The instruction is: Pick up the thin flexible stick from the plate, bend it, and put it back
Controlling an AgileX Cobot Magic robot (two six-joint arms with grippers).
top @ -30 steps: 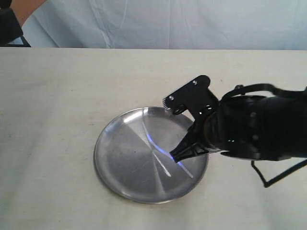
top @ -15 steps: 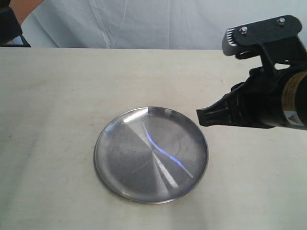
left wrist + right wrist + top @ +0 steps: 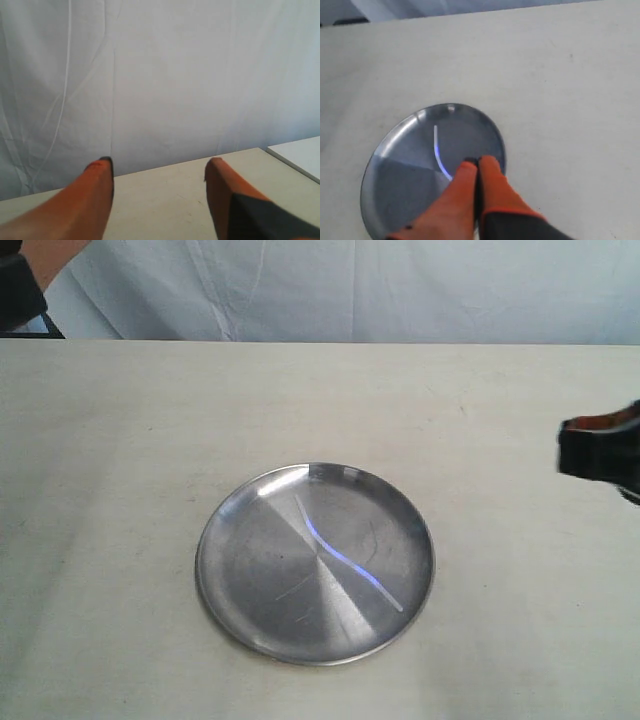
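The round silver plate (image 3: 250, 540) lies on the beige table, and the thin translucent stick (image 3: 345, 560) rests across it in a gentle wave. In the right wrist view the plate (image 3: 405, 150) and the stick (image 3: 436, 147) lie below my right gripper (image 3: 477, 162). Its orange fingers are shut together with nothing between them. In the exterior view only a dark part of the right arm (image 3: 600, 452) shows at the right edge, well clear of the plate. My left gripper (image 3: 159, 161) is open, raised over bare table, with no sight of the plate.
A white cloth backdrop (image 3: 400, 290) hangs behind the table's far edge. A person's arm (image 3: 30, 270) shows at the far left corner. A white board (image 3: 300, 155) lies at the edge of the left wrist view.
The right arm has lifted off the plate and pulled back to the right edge of the exterior view. The stick stays lying on the plate.
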